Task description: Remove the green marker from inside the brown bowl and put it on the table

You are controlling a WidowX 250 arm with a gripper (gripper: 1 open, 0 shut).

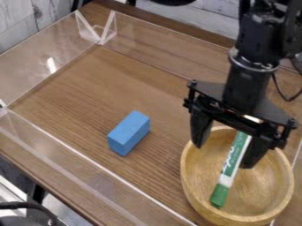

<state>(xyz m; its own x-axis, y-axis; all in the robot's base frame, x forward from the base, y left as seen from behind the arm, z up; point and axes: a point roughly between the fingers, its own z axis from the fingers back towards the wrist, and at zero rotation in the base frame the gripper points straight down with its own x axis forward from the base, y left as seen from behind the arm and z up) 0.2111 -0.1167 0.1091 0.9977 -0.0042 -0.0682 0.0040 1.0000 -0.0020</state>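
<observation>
The green marker (pixel 229 169) lies inside the brown bowl (pixel 200 179) at the lower right, its white barrel running from the upper right down to the green cap at the lower left. My gripper (pixel 242 140) hangs above the bowl, pointing down, open, with one finger (pixel 202 129) over the bowl's left rim and the other (pixel 281 145) to the right of the marker. The marker's upper end sits between the fingers and nothing is held. The table (pixel 106 84) is brown wood grain.
A blue rectangular block (pixel 129 132) lies on the table left of the bowl. Low clear acrylic walls (pixel 53 62) border the tabletop on the left and back. The arm's black body (pixel 266 44) rises at the upper right.
</observation>
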